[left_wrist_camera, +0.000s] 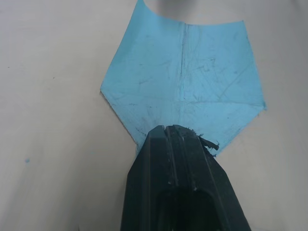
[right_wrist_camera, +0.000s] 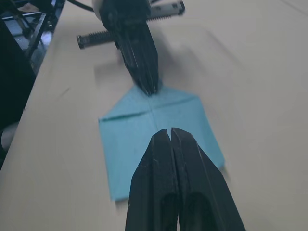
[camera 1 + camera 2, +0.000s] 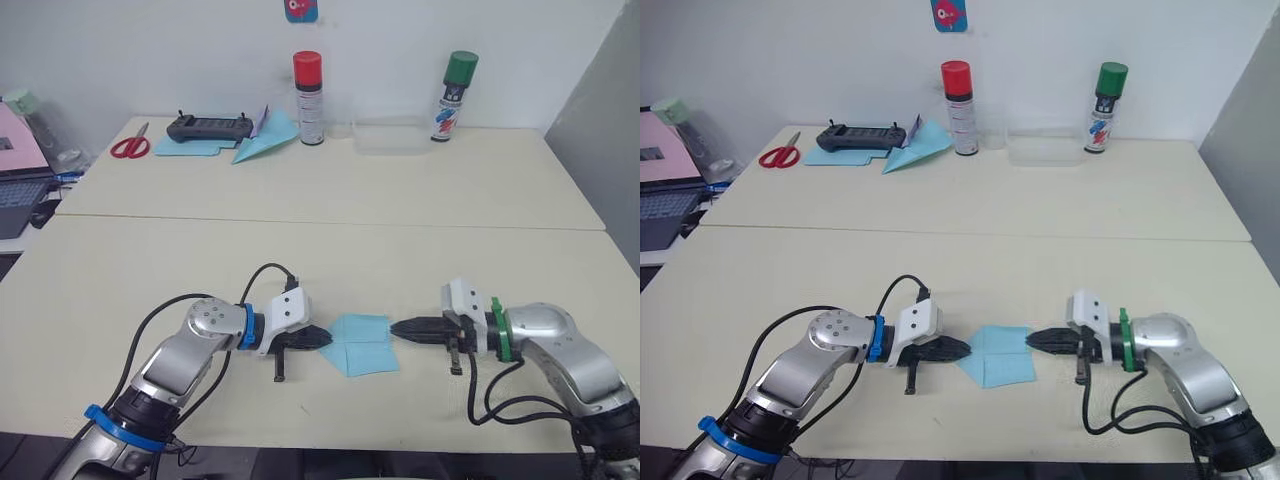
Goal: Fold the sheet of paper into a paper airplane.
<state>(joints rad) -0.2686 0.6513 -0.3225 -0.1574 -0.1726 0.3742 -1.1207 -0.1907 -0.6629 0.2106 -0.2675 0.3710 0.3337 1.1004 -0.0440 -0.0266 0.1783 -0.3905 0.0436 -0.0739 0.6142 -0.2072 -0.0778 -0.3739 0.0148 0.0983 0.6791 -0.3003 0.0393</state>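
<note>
The sheet of paper [image 3: 362,343] lies flat near the table's front edge. It is light blue and creased, with two corners folded in to a point that faces my left gripper. My left gripper [image 3: 328,338] is shut, its tip resting on that point [image 1: 175,129]. My right gripper [image 3: 393,328] is also shut, its tip at the sheet's opposite edge [image 2: 170,131]. The right wrist view shows the sheet [image 2: 144,130] between both tips, with the left gripper [image 2: 147,86] across from mine. The paper airplane is at the back of the table.
At the back left are red scissors [image 3: 130,147], a black controller [image 3: 208,126] on flat blue sheets [image 3: 190,148], and a teal paper dart [image 3: 262,146]. A red-capped can [image 3: 308,98], a clear tray [image 3: 390,137] and a green-capped can [image 3: 455,97] stand along the wall. A laptop [image 3: 20,190] is far left.
</note>
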